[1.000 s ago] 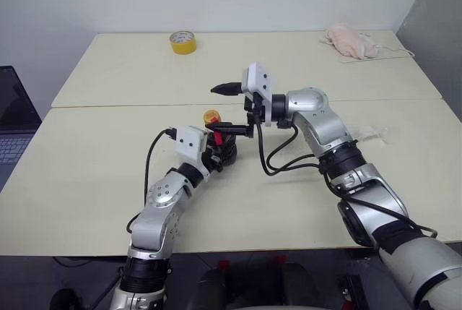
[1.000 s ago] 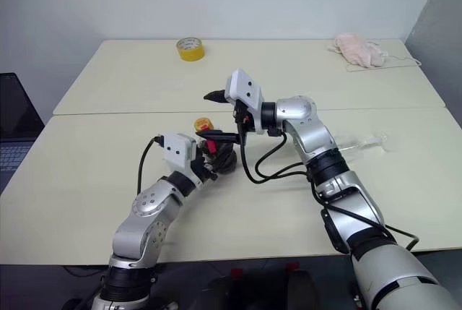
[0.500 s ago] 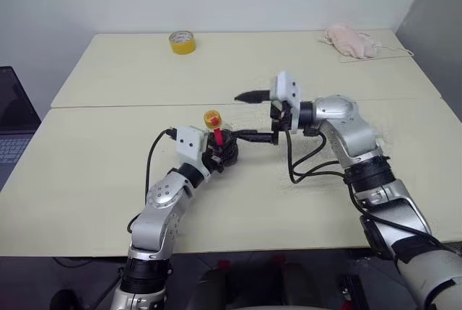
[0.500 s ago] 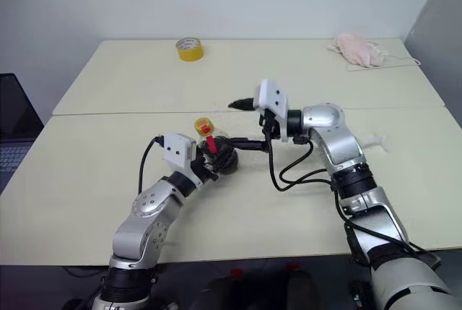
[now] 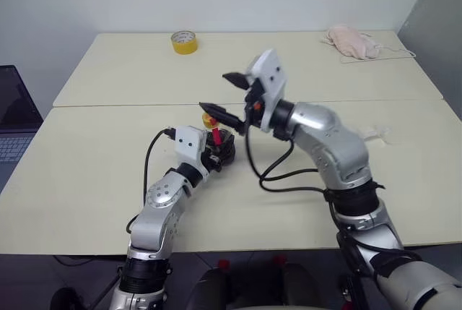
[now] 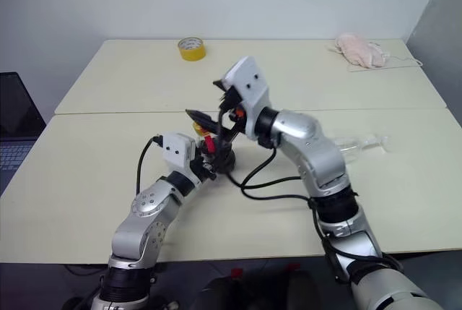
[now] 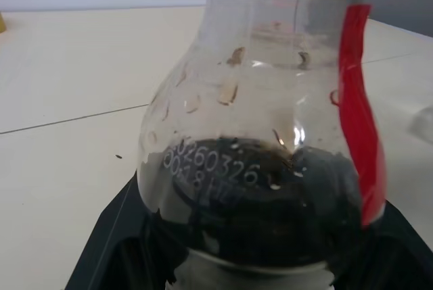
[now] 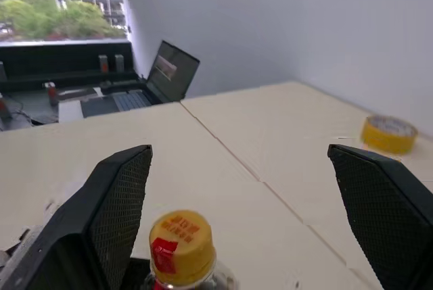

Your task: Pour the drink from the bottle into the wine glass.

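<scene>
Bottle (image 5: 214,139) between tape roll (image 5: 183,42) and robot

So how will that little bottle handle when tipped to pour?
The bottle is filled up to its shoulder, and the drink would likely slosh. Its rounded plastic body may slip in the left claw. The cap is still on.

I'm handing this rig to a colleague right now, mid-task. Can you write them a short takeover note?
Left end effector: shut on the bottle, holding it upright just above the table.
Right end effector: open, holding nothing, poised above the bottle's yellow cap.
The drink fills the bottle up to its shoulder.
The wine glass lies on its side on the table, to the right of the right arm.
Done: bottle picked up.
Left: cap is still on, so probably uncap it; the glass needs standing up; then pour.
</scene>
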You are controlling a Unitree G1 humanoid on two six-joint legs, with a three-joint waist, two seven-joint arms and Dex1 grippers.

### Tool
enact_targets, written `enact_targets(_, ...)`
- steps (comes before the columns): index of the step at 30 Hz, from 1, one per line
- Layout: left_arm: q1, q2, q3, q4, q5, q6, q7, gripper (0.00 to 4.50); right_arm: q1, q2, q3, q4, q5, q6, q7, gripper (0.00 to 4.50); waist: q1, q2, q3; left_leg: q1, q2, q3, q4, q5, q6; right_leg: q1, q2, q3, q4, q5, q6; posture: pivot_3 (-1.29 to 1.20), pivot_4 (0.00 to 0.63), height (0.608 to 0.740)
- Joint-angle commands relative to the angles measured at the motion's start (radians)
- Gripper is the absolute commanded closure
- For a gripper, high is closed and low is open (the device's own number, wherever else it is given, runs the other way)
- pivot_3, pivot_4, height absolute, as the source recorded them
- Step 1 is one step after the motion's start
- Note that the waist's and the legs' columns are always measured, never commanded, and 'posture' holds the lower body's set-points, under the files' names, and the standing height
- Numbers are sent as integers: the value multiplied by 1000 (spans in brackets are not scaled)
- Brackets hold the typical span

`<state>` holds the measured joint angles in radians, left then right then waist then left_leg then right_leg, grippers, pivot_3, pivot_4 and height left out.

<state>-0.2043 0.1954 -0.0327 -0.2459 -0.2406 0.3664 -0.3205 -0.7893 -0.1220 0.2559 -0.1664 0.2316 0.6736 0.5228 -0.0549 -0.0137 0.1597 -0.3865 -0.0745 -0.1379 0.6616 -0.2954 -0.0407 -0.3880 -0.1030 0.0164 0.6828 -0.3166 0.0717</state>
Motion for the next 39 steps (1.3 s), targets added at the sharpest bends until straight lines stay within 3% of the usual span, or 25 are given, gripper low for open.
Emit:
enact_targets(1, -27, -1, 11, -34, 9, -12, 16, 1894, -2, 10, 41, -61, -58, 27, -63, 50, 0, 0, 0, 0, 0, 0, 0, 0, 0, 0, 0, 0, 0, 0, 0, 0, 150, 740)
enact_targets(13, -22, -2, 0, -34, 13, -11, 26, 1894, -14, 47, 40, -26, -78, 75, -110, 50, -1, 0, 0, 0, 0, 0, 0, 0, 0, 0, 0, 0, 0, 0, 0, 0, 150, 740)
enact_targets(23, -24, 0, 1, -28, 10, -15, 20, 1894, -19, 39, 35, -31, -70, 62, -96, 3255, -1, 0, 0, 0, 0, 0, 0, 0, 0, 0, 0, 0, 0, 0, 0, 0, 150, 740)
enact_targets(32, -19, 7, 6, -37, 0, -10, 9, 1894, -64, -158, 28, 72, -57, -88, 136, 3258, -1, 0, 0, 0, 0, 0, 0, 0, 0, 0, 0, 0, -1, 0, 0, 0, 150, 740)
enact_targets(39, -12, 17, 9, -50, -8, -5, 2, 1894, -78, -283, 35, 254, 30, -372, 504, 3258, 0, 0, 0, 0, 0, 0, 0, 0, 0, 1, 0, 0, -1, 0, 0, 0, 150, 740)
